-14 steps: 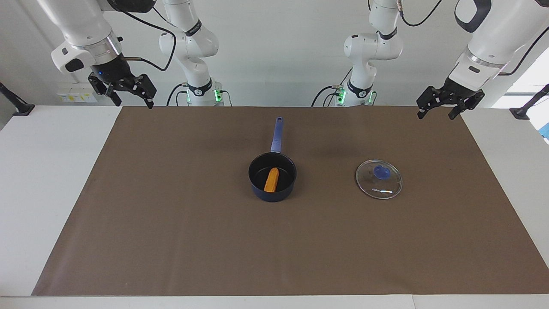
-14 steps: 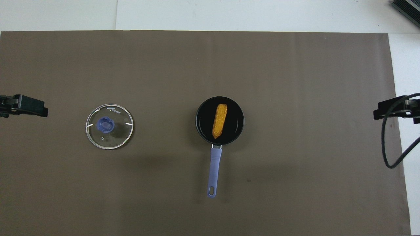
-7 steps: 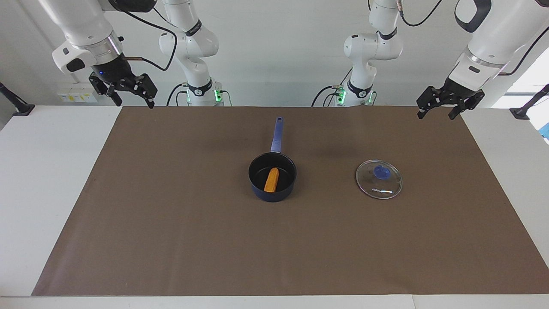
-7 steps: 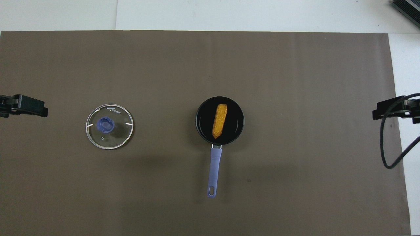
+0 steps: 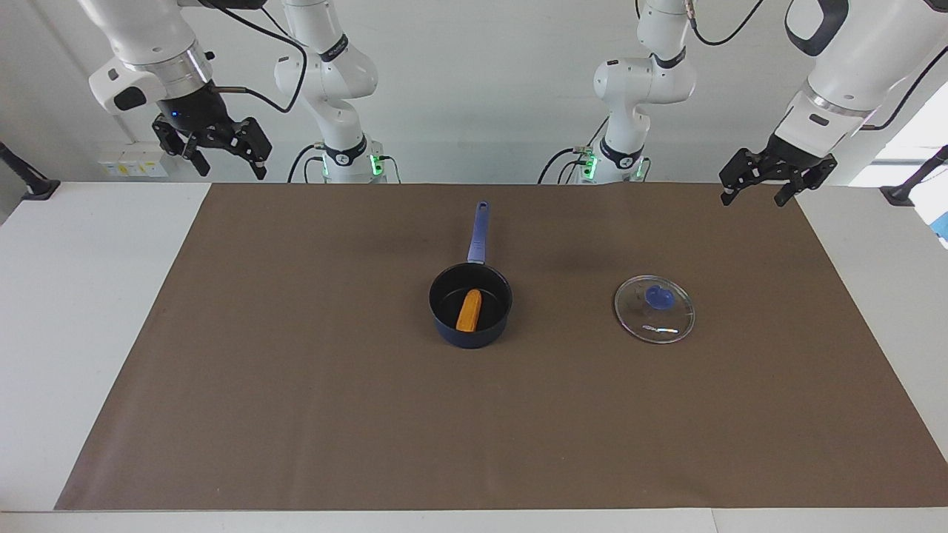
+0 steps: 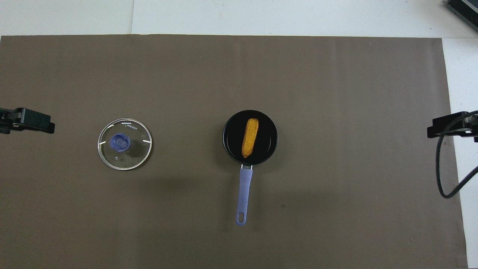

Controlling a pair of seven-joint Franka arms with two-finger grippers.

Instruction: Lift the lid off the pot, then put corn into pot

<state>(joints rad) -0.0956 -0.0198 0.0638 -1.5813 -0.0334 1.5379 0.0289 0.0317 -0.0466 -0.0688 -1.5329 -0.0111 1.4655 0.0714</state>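
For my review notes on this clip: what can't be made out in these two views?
- Overhead view: left tool and right tool are cut off by the picture's side edges; only their tips show.
- Lid: its white lettering is too small to read in either view.
- Corn: its underside is hidden against the pot floor.

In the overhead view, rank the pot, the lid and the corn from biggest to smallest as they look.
1. the pot, counting its long handle
2. the lid, about as wide as the pot's bowl alone
3. the corn, lying inside the pot
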